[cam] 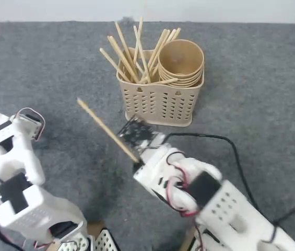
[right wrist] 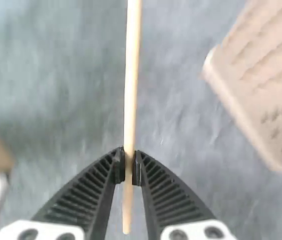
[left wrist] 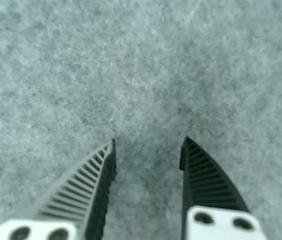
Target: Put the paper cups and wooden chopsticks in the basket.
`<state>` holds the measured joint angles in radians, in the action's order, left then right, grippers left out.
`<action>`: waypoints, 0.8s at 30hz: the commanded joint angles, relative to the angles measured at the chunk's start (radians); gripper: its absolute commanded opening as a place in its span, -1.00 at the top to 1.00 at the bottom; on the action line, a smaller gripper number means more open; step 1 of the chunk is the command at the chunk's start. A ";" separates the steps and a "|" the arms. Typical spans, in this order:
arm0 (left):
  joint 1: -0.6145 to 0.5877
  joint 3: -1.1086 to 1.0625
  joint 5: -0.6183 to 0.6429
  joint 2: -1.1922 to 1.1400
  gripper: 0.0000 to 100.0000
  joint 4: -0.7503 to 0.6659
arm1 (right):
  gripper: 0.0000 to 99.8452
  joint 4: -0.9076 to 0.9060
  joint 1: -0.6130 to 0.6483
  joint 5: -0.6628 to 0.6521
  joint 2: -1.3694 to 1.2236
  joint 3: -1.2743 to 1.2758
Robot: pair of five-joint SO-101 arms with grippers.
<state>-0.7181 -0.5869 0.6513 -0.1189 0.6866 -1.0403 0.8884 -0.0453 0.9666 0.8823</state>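
Right gripper [right wrist: 128,167] clamped on single wooden chopstick [right wrist: 132,75]. Jaws pinched tight near one end, most of stick jutting past fingertips. From high view, chopstick [cam: 103,124] slants over grey mat [cam: 251,104], just in front of basket [cam: 160,104], not touching it. Basket stands upright toward back of table. Stack of paper cups [cam: 181,63] sits in one side, bundle of chopsticks [cam: 134,52] leans in other side. Left gripper [left wrist: 148,150] has jaws apart, nothing between them, over bare mat.
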 commanded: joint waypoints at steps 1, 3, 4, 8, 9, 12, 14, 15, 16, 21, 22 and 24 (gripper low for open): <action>0.009 0.036 0.009 0.009 0.61 0.002 | 0.98 0.133 -0.018 0.040 0.143 -0.034; 0.009 0.036 0.009 0.009 0.61 0.002 | 0.98 0.237 -0.018 0.046 0.191 -0.034; 0.009 0.036 0.009 0.009 0.61 0.002 | 0.98 0.289 -0.018 0.046 0.208 -0.034; 0.009 0.036 0.009 0.009 0.61 0.002 | 0.98 0.495 -0.025 0.046 0.226 -0.032; 0.009 0.036 0.009 0.009 0.61 0.002 | 0.98 0.544 -0.039 0.048 0.226 -0.026; 0.009 0.036 0.009 0.009 0.61 0.002 | 0.98 0.765 -0.088 0.064 0.226 0.035; 0.009 0.036 0.009 0.009 0.61 0.002 | 0.98 0.967 -0.127 0.077 0.225 0.101; 0.011 0.036 0.009 0.009 0.61 0.002 | 0.98 1.066 -0.143 0.077 0.223 0.135; 0.011 0.036 0.009 0.009 0.61 0.002 | 0.98 1.161 -0.157 0.075 0.216 0.164; 0.012 0.033 0.009 0.009 0.61 -0.015 | 0.98 1.455 -0.236 0.074 0.062 0.198; 0.012 0.031 0.009 0.009 0.61 -0.015 | 0.98 1.494 -0.254 0.074 0.019 0.192; 0.012 0.031 0.009 0.009 0.61 -0.015 | 0.98 1.561 -0.282 0.074 -0.076 0.166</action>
<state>-0.7181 -0.5869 0.6513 -0.1189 0.6866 0.4005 0.6536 0.0161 1.0065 1.0879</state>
